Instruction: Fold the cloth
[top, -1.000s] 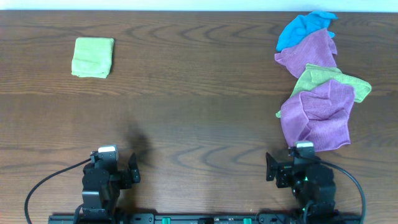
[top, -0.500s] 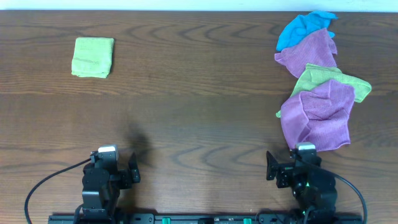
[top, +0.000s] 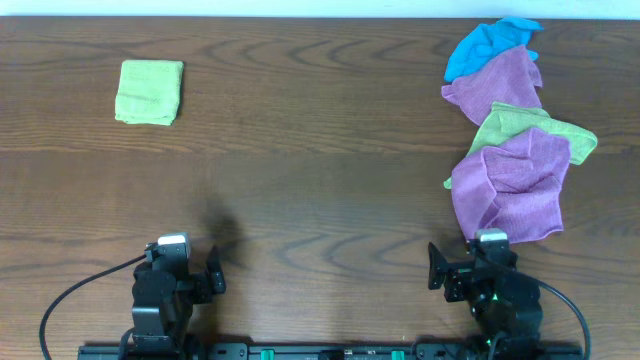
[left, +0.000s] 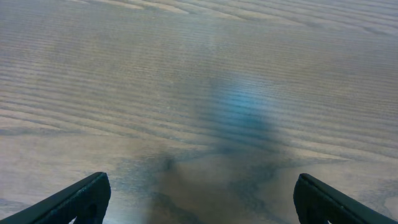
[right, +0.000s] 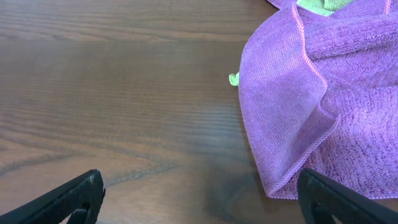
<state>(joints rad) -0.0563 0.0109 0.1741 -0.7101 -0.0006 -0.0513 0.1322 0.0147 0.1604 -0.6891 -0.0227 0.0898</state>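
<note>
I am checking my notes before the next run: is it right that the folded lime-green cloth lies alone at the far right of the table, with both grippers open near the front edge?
Not quite. The overhead view shows the folded lime-green cloth alone at the far left of the table, not the far right. The rest holds: the left gripper and the right gripper are both open near the front edge.

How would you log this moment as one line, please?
left claw: open, empty | right claw: open, empty, facing purple cloth | folded lime-green cloth: far left, unheld | cloth pile: far right
</note>
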